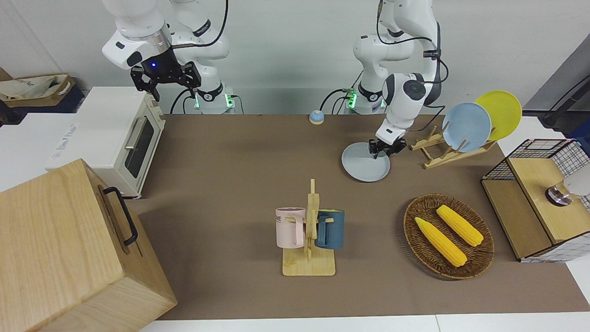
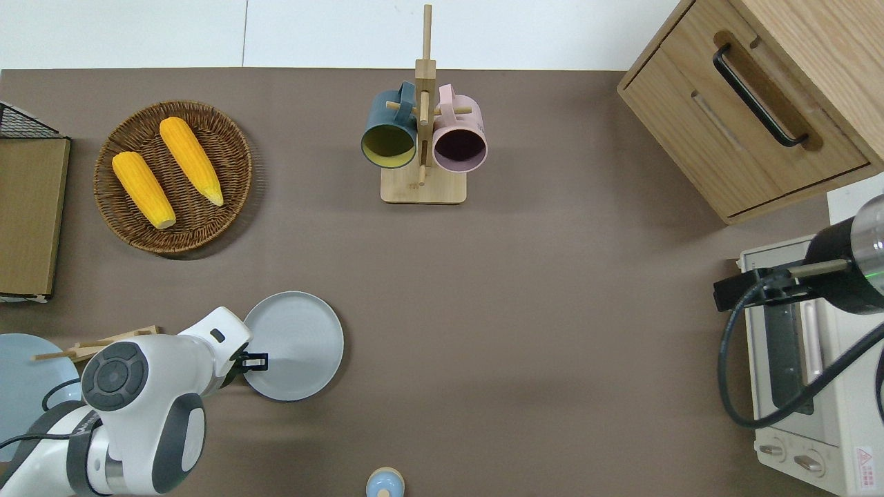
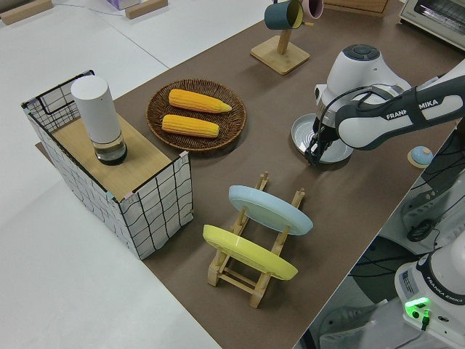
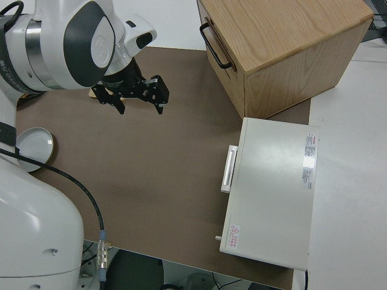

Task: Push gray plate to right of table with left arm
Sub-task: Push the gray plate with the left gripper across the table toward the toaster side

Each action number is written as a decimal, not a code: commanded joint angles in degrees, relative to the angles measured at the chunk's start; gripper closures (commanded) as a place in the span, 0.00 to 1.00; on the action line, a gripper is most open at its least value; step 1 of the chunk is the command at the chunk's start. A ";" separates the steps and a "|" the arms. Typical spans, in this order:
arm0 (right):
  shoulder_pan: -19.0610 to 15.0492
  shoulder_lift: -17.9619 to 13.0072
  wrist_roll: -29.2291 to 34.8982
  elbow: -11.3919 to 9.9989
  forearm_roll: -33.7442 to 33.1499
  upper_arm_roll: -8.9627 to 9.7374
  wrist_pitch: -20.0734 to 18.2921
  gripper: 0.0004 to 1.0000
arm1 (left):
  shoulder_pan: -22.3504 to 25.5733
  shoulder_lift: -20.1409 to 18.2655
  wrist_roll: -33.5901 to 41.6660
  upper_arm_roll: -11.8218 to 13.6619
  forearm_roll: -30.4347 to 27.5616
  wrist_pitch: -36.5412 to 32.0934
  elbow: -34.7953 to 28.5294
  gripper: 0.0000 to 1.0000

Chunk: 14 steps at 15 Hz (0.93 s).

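Observation:
The gray plate [image 1: 364, 163] lies flat on the brown table [image 1: 230, 184], nearer the robots, toward the left arm's end; it also shows in the overhead view [image 2: 300, 345] and the left side view [image 3: 330, 142]. My left gripper [image 1: 381, 151] points down, low at the plate's rim on the side toward the left arm's end, and its tip overlaps the rim in the overhead view [image 2: 255, 360]. I cannot tell whether it touches the plate. My right gripper [image 1: 175, 87], with a lit blue wrist light, is parked and open.
A wooden dish rack holds a light-blue plate [image 1: 466, 127] and a yellow plate [image 1: 502, 113] beside the left gripper. A wicker basket [image 1: 479, 258] holds two corn cobs. A mug tree [image 1: 311, 230], toaster oven [image 1: 124, 138], wooden cabinet [image 1: 69, 249], small bell [image 1: 316, 117] and wire-sided box [image 1: 539, 207] also stand on the table.

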 commanded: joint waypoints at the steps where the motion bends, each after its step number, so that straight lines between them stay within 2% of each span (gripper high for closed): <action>1: -1.15 -0.14 0.66 0.53 0.25 0.92 -0.89 0.02 | -0.51 0.51 0.21 0.13 -0.40 0.82 -1.17 1.00; 7: -1.15 -0.14 0.75 0.53 0.25 0.92 -0.89 0.02 | -0.85 0.95 -1.19 0.05 -0.31 1.08 -1.00 1.00; 10: -1.15 -0.14 0.66 0.53 0.25 0.92 -0.89 0.02 | -4.36 2.09 -5.83 -0.04 -0.40 1.61 -0.65 1.00; 12: -1.07 -0.14 0.75 0.53 0.25 0.92 -0.89 0.02 | -7.70 4.72 -8.39 0.05 -1.80 4.06 -0.30 1.00; 14: -1.15 -0.14 0.75 0.53 0.25 0.92 -0.89 0.02 | -8.84 6.14 -9.88 -0.39 -2.77 5.13 0.84 1.00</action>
